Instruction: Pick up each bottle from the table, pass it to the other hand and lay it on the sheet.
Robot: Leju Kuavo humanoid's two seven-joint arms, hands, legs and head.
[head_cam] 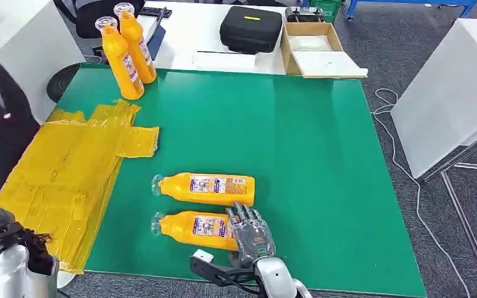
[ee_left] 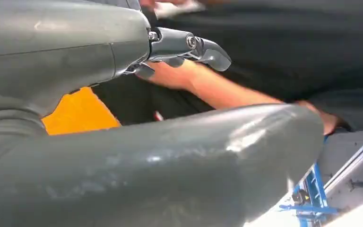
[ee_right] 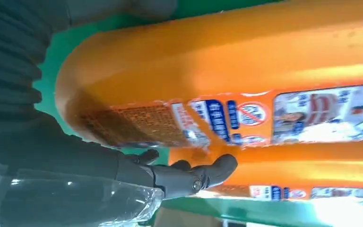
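On the near edge of the green table [head_cam: 310, 155], in the head view, the right hand [head_cam: 251, 231] lies over the base end of the nearer lying bottle [head_cam: 192, 227], fingers reaching across it toward the second lying bottle [head_cam: 206, 188], which sits just beyond and parallel, both necks pointing left. Whether the fingers have actually closed on the nearer bottle cannot be told from here. Two standing bottles [head_cam: 127, 53] wait at the far left corner, and the yellow sheet [head_cam: 68, 167] covers the left side of the table, reaching its near edge. The left hand [head_cam: 0, 233] is held high at the near left, off the table beside the sheet. In the left wrist view the left hand's fingers [ee_left: 189, 47] are extended and apart with nothing between them, and a person's forearm [ee_left: 217, 87] shows close behind, with a patch of yellow sheet below. In the right wrist view the nearer bottle fills the frame, the dark fingertips [ee_right: 203, 172] are curled at the seam between the two bottles, and the wrap looks incomplete. A sound grasp probably calls for working the fingers down into that gap without nudging the neighbour, clamping around the body near its middle so it lifts level, then carrying it leftward for the handover.
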